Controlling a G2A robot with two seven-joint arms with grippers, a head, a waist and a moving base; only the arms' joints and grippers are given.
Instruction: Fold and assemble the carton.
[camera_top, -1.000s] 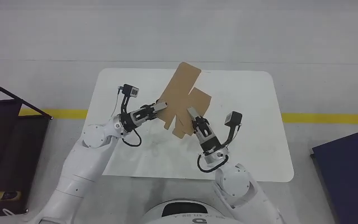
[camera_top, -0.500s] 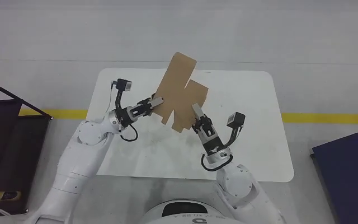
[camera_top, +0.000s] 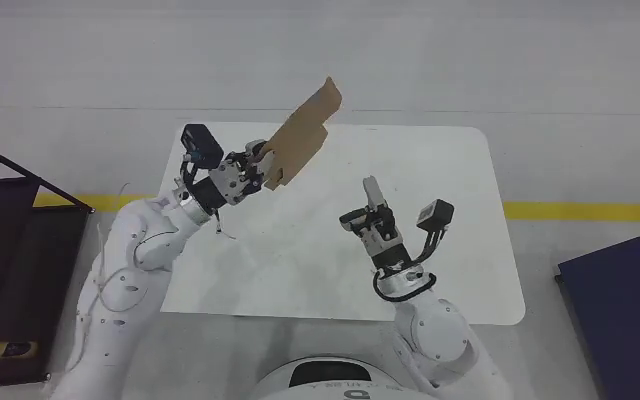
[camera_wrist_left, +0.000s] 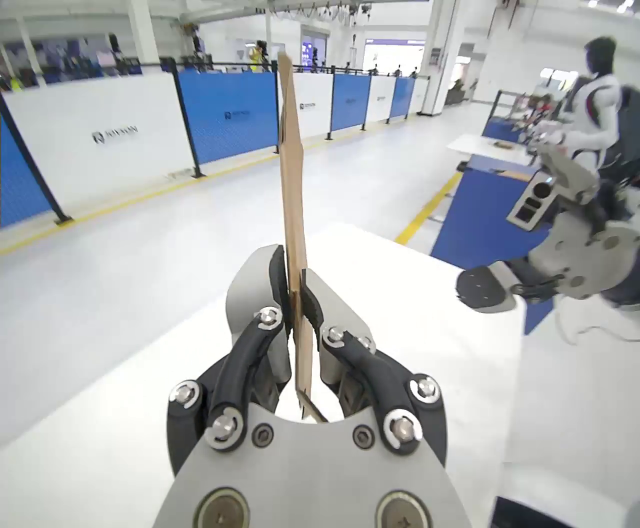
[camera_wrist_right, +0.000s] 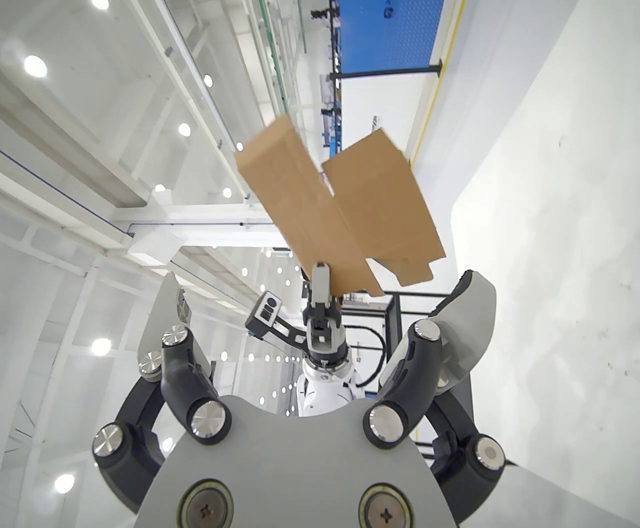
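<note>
table (camera_top: 450, 200): You have a white top with rounded corners in front of the robot. A yellow floor stripe (camera_top: 570, 210) shows on either side of it.
left arm (camera_top: 150, 240): You see it bent at the elbow. The forearm slants up and inward over the table's left part, and the wrist is held well above the surface.
right arm (camera_top: 425, 320): It points away from the body over the middle of the table. The wrist is tipped up, so its camera looks at the ceiling and at the carton's face.
carton (camera_top: 300, 135): You are looking at a flat, unfolded brown cardboard blank. It hangs in the air over the table's far left part and touches nothing but the claw. Its long axis runs from that claw up and away toward the far right. In the left wrist view it stands edge-on and upright. In the right wrist view two long panels show with a slot between them.
left gripper (camera_wrist_left: 295, 280): Its two pads are clamped on the carton's near end, one on each face.
right gripper (camera_top: 362, 203): Its fingers are spread wide with nothing between them. It sits well apart from the carton, aimed toward it.
</note>
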